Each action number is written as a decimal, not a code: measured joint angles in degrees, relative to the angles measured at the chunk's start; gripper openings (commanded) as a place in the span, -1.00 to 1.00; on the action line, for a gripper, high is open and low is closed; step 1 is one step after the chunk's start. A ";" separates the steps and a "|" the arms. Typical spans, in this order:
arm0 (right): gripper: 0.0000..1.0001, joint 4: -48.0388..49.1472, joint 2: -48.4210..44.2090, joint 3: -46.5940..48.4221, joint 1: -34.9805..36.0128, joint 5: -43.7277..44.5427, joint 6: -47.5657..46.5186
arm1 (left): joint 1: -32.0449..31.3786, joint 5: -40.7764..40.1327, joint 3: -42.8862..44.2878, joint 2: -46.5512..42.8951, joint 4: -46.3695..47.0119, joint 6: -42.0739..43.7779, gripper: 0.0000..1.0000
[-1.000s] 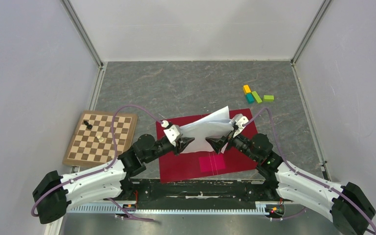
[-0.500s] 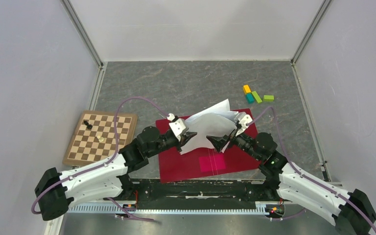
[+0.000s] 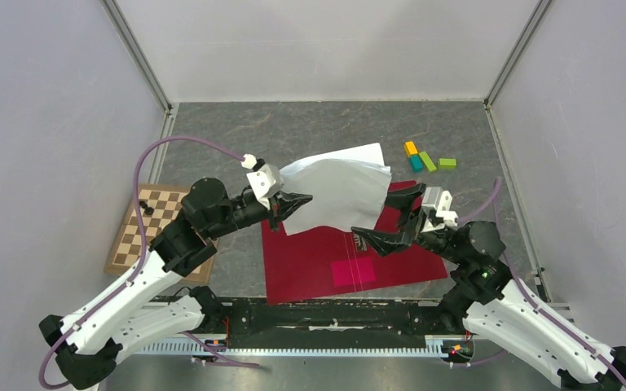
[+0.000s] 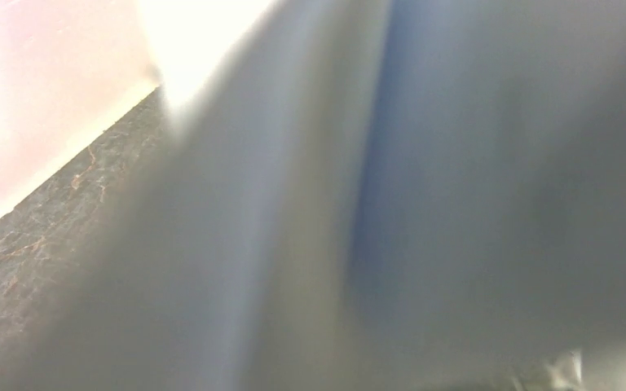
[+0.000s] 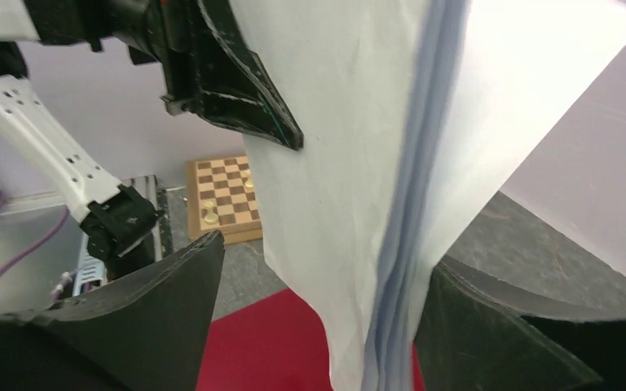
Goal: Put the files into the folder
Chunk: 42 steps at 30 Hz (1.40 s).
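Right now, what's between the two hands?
The files, held above the folder. The left hand is shut on their left edge; their right edge hangs between the right hand's open fingers. Top and right wrist views show it.

The files (image 3: 338, 191) are thin white paper, matt, and bend in smooth curves. The folder (image 3: 310, 252) is crimson and looks matt; whether it is card or plastic cannot be told from the top view. The table (image 3: 310, 130) has a grey, veined, stone-look surface with low sheen. The chessboard (image 3: 130, 240) is wood. The fingers (image 5: 155, 301) of the right gripper (image 3: 377, 214) are black, matt, finely textured plastic.
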 measured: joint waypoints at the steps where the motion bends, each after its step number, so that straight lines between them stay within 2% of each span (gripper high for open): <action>1: 0.44 -0.22 -0.20 0.46 0.00 -0.57 -0.07 | 0.63 1.18 0.50 -0.22 -0.96 -0.02 -0.95; 7: 0.11 -0.63 0.70 2.56 0.00 -3.63 -0.07 | 3.30 6.97 0.98 -0.39 -3.50 -0.37 -0.95; 11: -0.03 -1.07 1.22 2.56 0.00 -5.14 0.07 | 4.44 9.11 0.96 -1.14 -3.96 -0.68 -0.95; 14: 0.02 -1.62 1.22 2.58 0.00 -6.34 0.07 | 5.38 11.19 0.94 -2.36 -3.98 -1.03 -0.95; 16: 0.31 -1.95 1.03 2.58 0.00 -6.73 0.04 | 5.97 13.18 0.92 -3.39 -3.76 -1.44 -0.95; 18: 0.47 -2.69 0.59 2.58 0.00 -6.47 -0.24 | 6.27 15.17 0.92 -4.61 -3.15 -1.51 -0.95; 21: 0.53 -3.56 -0.24 2.64 0.00 -5.49 -0.96 | 6.40 17.09 0.92 -5.95 -2.62 -1.51 -0.95; 31: 0.43 -3.32 0.92 7.63 0.00 -10.05 -0.74 | 6.40 24.83 1.60 -5.84 -2.80 -1.49 -0.95; 38: 0.19 -2.82 3.39 9.66 0.00 -16.04 -0.04 | 6.40 26.69 2.60 -4.59 -2.71 -1.49 -0.95; 42: -0.03 -3.06 3.87 9.66 0.00 -16.11 0.66 | 6.40 26.58 3.54 -3.17 -2.05 -1.64 -0.95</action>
